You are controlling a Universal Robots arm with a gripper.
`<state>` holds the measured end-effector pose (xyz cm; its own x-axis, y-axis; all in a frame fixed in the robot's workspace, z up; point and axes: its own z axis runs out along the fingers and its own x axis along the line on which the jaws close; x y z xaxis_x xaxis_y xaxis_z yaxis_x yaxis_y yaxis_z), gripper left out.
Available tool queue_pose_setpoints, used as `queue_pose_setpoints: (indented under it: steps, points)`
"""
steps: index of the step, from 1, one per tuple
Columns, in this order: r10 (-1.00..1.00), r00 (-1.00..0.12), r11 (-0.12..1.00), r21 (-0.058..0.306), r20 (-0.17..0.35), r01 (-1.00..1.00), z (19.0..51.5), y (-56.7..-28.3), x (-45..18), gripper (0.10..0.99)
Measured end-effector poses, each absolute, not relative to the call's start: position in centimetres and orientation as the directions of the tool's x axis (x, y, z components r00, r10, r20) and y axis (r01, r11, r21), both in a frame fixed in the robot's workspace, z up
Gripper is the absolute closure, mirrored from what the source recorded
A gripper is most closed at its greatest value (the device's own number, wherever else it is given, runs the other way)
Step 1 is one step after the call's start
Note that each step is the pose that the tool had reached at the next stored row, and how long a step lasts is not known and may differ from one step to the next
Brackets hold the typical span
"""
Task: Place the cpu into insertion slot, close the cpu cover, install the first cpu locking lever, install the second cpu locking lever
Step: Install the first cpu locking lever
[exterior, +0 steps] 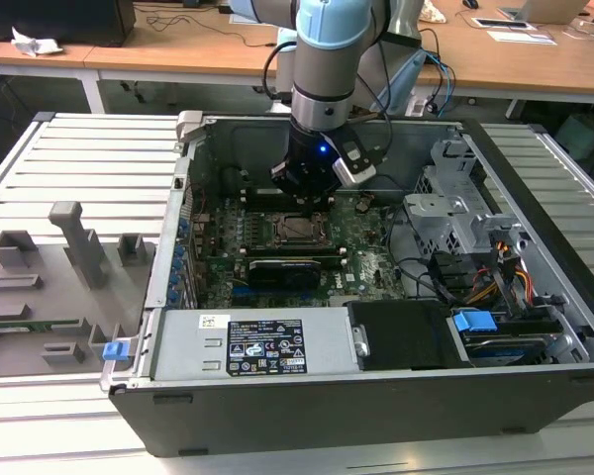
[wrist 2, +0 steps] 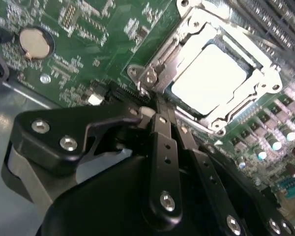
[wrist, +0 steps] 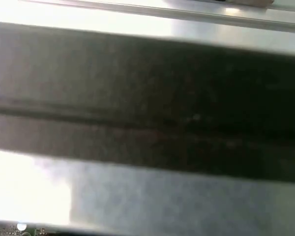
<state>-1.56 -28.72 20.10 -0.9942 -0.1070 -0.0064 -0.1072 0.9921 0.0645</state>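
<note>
Hovering with fingers together, the gripper (wrist 2: pixel 160 109) sits just beside the cpu cover (wrist 2: pixel 184 59), closed over the cpu.

Blurred dark band (wrist: pixel 147 98), identity unclear

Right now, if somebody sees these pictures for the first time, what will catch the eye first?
The gripper hangs inside the open computer case, just above the motherboard. In the second wrist view the cpu shines silver in its socket, the cpu cover framing it.
</note>
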Motion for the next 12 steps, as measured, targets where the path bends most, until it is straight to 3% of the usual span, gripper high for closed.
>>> queue_pose_setpoints:
  steps: [12]
  points:
    - [-0.107,-0.994,0.992,0.065,-0.006,-0.107,21.5,-28.7,-1.6,0.980]
